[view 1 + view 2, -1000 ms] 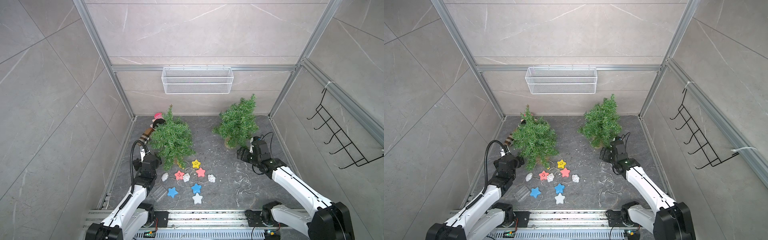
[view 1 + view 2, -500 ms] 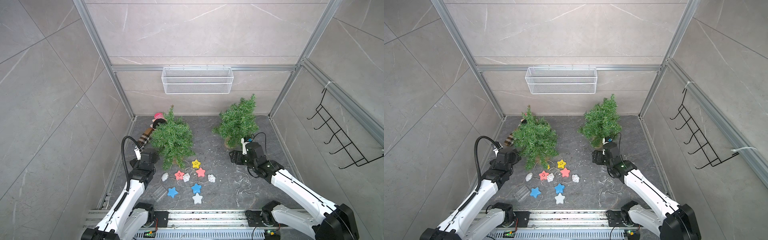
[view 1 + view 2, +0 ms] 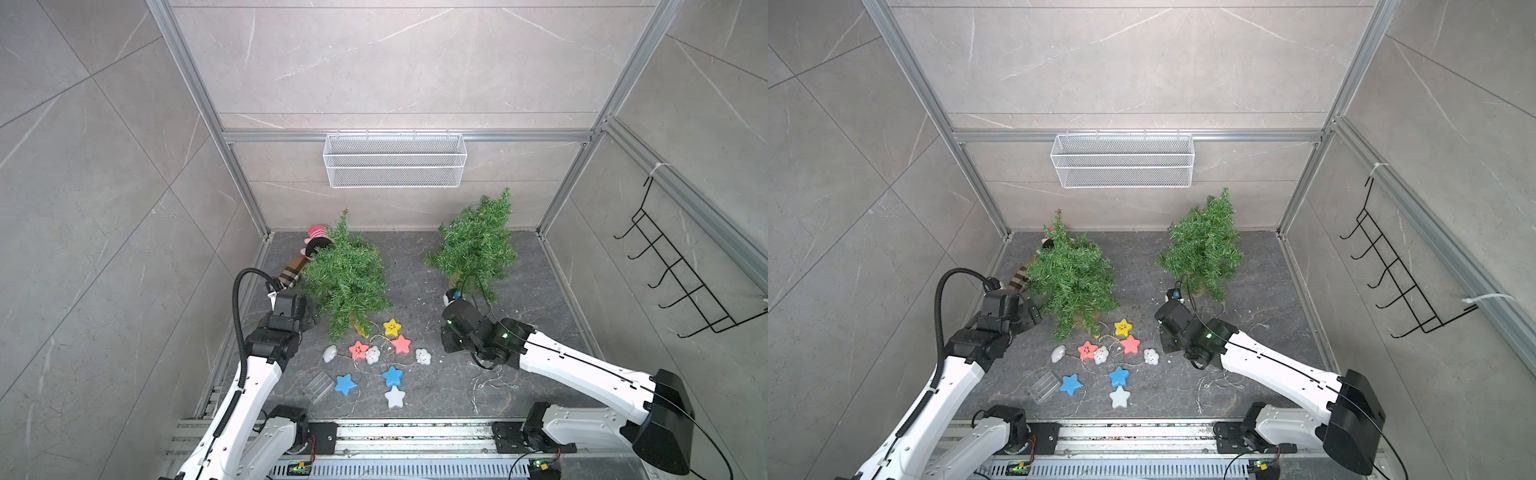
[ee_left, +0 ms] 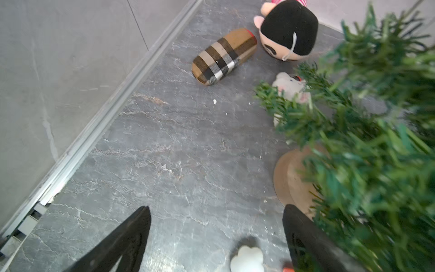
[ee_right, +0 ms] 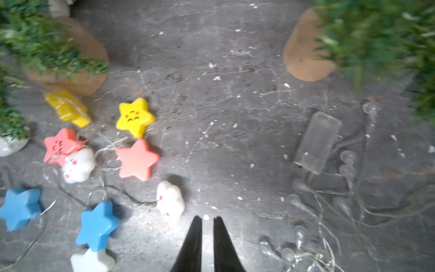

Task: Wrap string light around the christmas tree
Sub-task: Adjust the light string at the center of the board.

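Task item: star string, coloured stars and white clouds on thin wire. It lies loose on the floor, none of it on a tree. The heap sits just in front of the left tree, between the two arms. Its long axis runs roughly from the tree's foot toward the robot's base. The wire loops every way, so there is no clean line.

Second string: clear bulbs, tangled near the right arm. Its battery box lies toward the right tree. Also unwrapped.

Next out, right gripper: well above the floor, fingers drawn nearly together, slim gap, nothing between them. The end cloud of the star string is just beside the tips on one side, the clear bulbs near on the other. It holds neither.

Then left gripper: spread wide, empty, at the left tree's outer flank. The wooden foot is just beside one finger, and another cloud is near the tips.

Judgement: the right arm is nearer both strings; which one it is after I cannot tell. It would need to spread before pinching wire. The left arm looks placed to take the string round the left tree.
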{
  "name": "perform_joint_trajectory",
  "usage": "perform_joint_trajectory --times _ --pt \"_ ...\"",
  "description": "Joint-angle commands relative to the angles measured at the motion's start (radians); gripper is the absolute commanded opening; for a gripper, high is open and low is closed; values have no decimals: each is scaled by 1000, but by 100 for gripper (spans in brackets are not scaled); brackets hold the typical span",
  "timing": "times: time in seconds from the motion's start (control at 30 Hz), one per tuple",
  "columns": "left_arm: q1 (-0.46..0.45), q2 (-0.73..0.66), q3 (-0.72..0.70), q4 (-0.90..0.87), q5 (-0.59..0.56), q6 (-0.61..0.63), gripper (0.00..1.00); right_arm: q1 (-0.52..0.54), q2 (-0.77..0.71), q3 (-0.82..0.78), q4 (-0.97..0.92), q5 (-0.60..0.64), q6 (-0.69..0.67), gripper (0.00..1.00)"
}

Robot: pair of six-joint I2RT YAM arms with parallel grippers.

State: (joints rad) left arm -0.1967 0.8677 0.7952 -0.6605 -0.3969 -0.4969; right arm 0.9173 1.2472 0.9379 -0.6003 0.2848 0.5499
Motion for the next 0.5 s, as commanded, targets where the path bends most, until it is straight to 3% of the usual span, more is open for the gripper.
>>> perform_joint_trajectory --times 0.0,0.2,0.47 --pt "2 -23 58 -96 94 25 90 35 66 33 22 -30 32 20" --pt "2 3 140 -180 216 49 91 92 162 50 102 -88 39 36" --pt "1 48 228 -267 311 94 91 140 254 41 202 -135 79 42"
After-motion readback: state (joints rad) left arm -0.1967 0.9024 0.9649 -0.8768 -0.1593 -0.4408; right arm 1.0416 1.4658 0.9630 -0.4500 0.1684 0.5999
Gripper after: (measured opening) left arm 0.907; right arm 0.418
